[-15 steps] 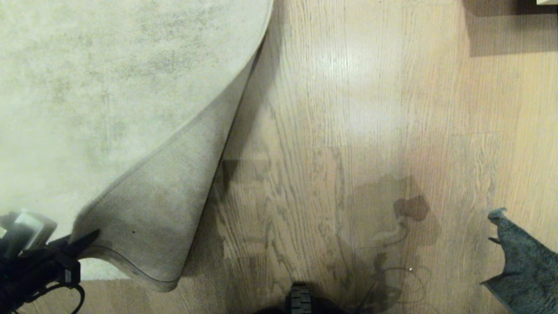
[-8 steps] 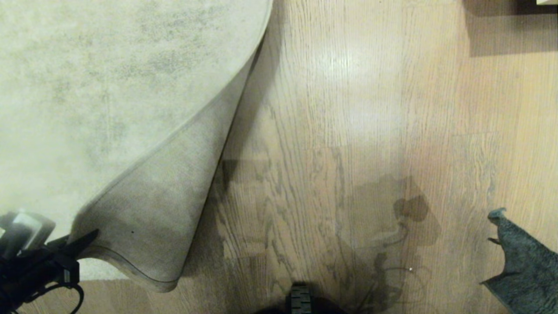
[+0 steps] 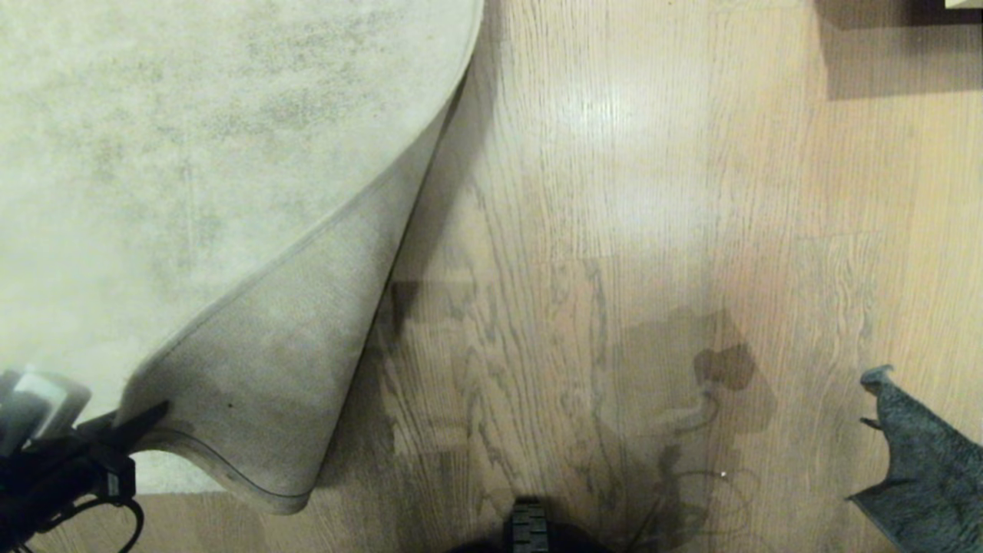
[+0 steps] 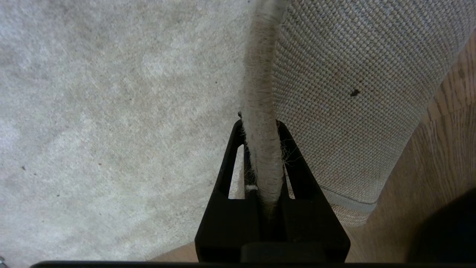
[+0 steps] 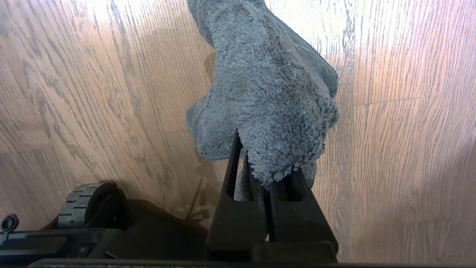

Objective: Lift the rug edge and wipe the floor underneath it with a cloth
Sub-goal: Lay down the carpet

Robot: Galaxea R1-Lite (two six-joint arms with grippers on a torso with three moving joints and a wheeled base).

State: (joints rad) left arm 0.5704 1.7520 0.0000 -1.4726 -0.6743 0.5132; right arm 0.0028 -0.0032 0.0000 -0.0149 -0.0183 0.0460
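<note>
The pale grey-beige rug (image 3: 192, 153) covers the left of the head view, its near corner folded back so the woven backing (image 3: 276, 361) faces up. My left gripper (image 3: 142, 421) sits at the lower left, shut on the rug's edge (image 4: 260, 149), which runs between the two black fingers. Light brown wood floor (image 3: 614, 230) lies bare to the right of the fold. The dark grey-teal cloth (image 3: 921, 461) hangs at the lower right edge. My right gripper (image 5: 266, 163) is shut on the cloth (image 5: 267, 85), well above the floor (image 5: 409, 130).
The robot's base and a wheel (image 3: 528, 530) show at the bottom centre, also in the right wrist view as a ribbed wheel (image 5: 80, 208). A dark piece of furniture with its shadow (image 3: 898, 54) stands at the far right corner.
The left gripper and the held rug corner have drifted very slightly to the left. The cloth and the right arm have kept still.
</note>
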